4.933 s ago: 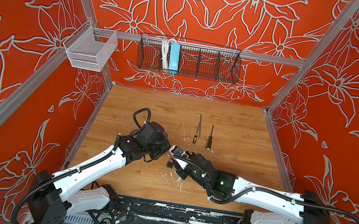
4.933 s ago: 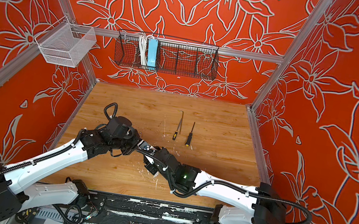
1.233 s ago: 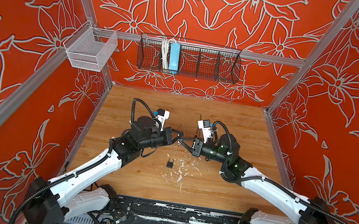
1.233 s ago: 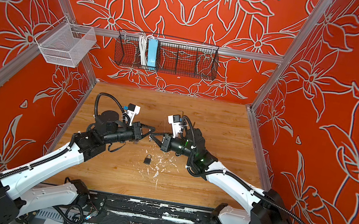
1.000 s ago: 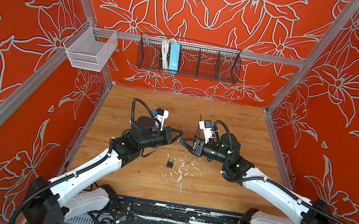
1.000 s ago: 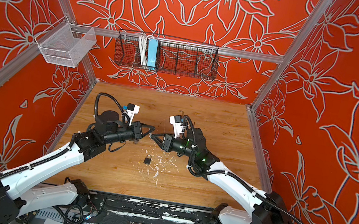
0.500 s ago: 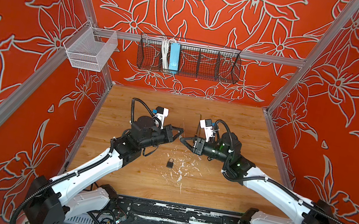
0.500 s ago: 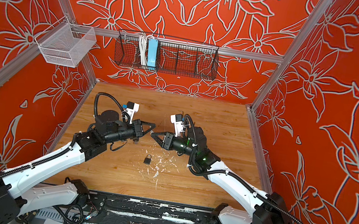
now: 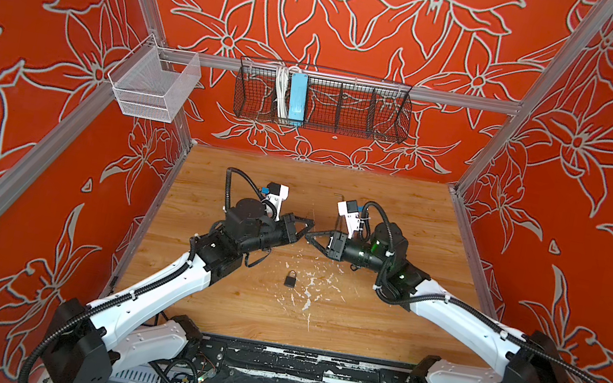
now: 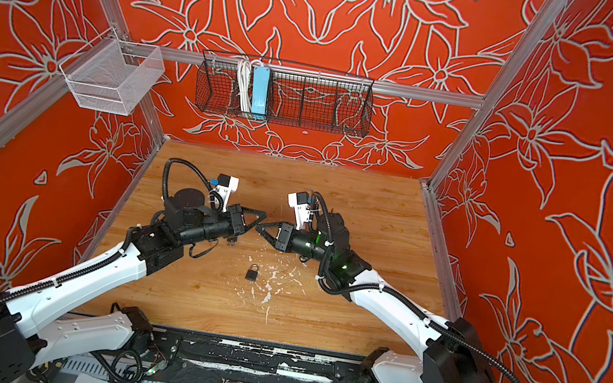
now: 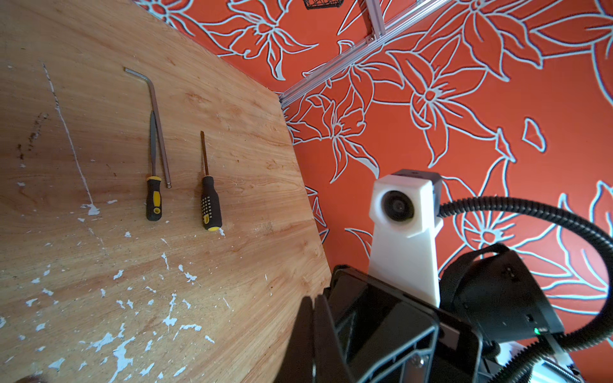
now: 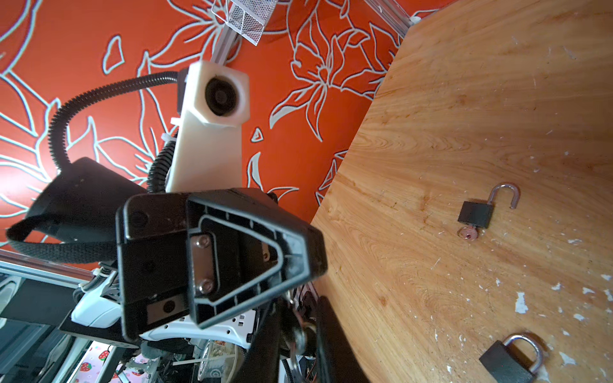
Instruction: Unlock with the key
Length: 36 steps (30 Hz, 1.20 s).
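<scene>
Both arms reach in from the near edge, forearms slanting inward and wrists bent. The grippers lie about level above the table (image 9: 379, 323) and point at each other, tips almost touching. The left gripper (image 9: 305, 225) is clenched, its fingers pressed flat together in the left wrist view; whether anything is pinched there is not clear. The right gripper (image 9: 311, 238) sits just base-side of the left tips, its fingers (image 12: 331, 345) narrowly apart. A small metal piece, seemingly the key (image 12: 299, 335), shows between them; whether they squeeze it cannot be told. Below the two tips, a little toward the bases, a closed padlock (image 9: 290, 280) lies flat on the table, touched by neither gripper. The right wrist view shows an open padlock (image 12: 475, 215) lying beyond it. Past the right gripper, away from the bases, two handled tools (image 11: 210, 209) and a hex key (image 11: 159, 132) lie side by side.
</scene>
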{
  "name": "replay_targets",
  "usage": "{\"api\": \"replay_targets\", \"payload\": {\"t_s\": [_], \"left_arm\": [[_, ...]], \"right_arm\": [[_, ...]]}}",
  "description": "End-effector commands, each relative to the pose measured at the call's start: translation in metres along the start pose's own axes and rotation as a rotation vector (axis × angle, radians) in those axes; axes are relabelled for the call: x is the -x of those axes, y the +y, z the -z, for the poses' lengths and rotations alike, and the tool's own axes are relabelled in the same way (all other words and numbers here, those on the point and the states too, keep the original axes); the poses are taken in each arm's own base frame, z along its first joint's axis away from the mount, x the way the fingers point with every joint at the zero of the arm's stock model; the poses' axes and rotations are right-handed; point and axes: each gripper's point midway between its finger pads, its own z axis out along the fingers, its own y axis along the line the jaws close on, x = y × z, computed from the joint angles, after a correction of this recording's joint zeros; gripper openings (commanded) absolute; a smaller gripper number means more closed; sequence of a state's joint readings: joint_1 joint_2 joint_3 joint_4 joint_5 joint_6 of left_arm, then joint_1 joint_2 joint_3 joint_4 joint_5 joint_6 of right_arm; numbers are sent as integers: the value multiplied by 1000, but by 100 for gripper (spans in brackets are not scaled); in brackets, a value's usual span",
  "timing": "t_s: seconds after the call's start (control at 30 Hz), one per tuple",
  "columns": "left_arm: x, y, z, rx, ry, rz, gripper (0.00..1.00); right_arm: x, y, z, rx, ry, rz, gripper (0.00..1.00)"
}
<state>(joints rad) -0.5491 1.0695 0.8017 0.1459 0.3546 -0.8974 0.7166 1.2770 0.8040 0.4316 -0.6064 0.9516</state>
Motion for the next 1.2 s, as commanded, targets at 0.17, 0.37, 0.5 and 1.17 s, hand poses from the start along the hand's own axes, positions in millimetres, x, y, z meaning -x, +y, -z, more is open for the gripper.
{"api": "replay_targets", "payload": {"t_s": [0.17, 0.37, 0.5, 1.17], "left_arm": [[8, -7, 0, -23, -41, -30, 0], [10, -8, 0, -26, -50, -30, 0], [11, -7, 0, -20, -57, -30, 0], [13, -5, 5, 10, -68, -51, 50]], "right_arm": [[7, 12, 3, 40, -6, 1, 13], [5, 14, 3, 56, 1, -10, 13], [4, 14, 3, 60, 5, -16, 12], [0, 2, 14, -51, 11, 57, 0]]}}
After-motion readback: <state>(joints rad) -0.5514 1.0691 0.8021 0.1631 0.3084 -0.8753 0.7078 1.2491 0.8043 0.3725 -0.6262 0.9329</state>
